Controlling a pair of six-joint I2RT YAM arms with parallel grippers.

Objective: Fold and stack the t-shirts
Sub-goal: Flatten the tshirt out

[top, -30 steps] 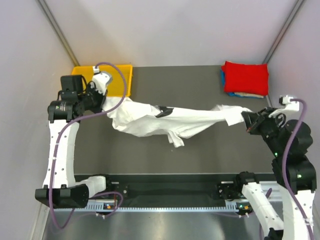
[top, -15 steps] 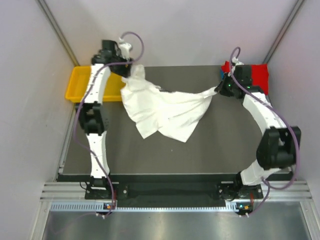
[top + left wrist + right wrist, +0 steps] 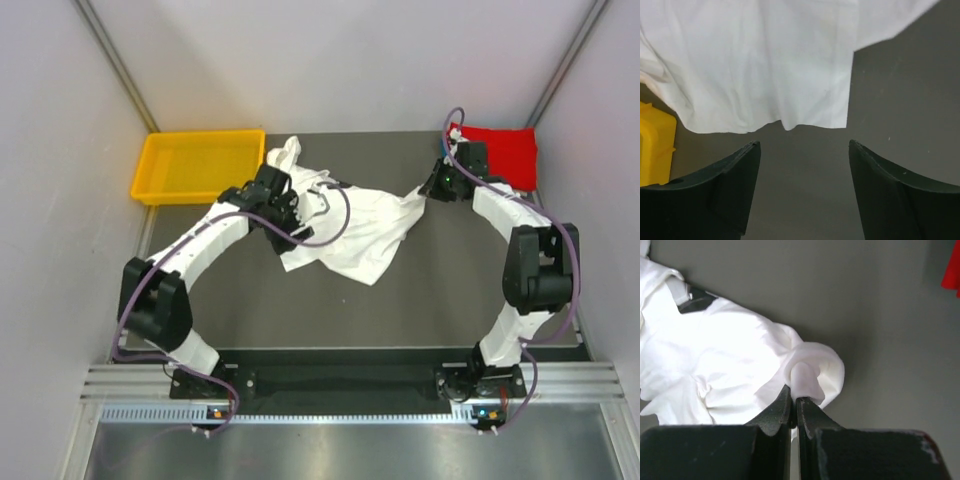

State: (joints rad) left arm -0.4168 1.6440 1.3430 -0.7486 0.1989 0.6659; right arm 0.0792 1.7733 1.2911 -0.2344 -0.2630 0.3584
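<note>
The right gripper [image 3: 796, 401] is pressed together on a bunched fold of the white t-shirt [image 3: 350, 225], at the cloth's right-hand corner. In the top view this gripper [image 3: 432, 188] sits at the far right of the table [image 3: 450, 290]. Its arm rises from the base, bends at the elbow near the right edge, and reaches back and inward to the shirt.

The left gripper [image 3: 804, 150] is spread wide with nothing between its jaws. It hovers over bare table just short of the shirt's straight edge. From above, the left gripper [image 3: 283, 218] is at the shirt's left side. Its arm bends outward at a low elbow, and the forearm slants up and to the right.

The one white t-shirt lies crumpled on the table between the two grippers. Its long axis runs roughly left to right, from a bunched end near the yellow tray [image 3: 195, 165] to the pinched corner, and a flap hangs toward the near side.

One folded red t-shirt [image 3: 500, 150] lies in the far right corner, just behind the right gripper. I cannot tell what lies under it. The single tray stands in the far left corner.
</note>
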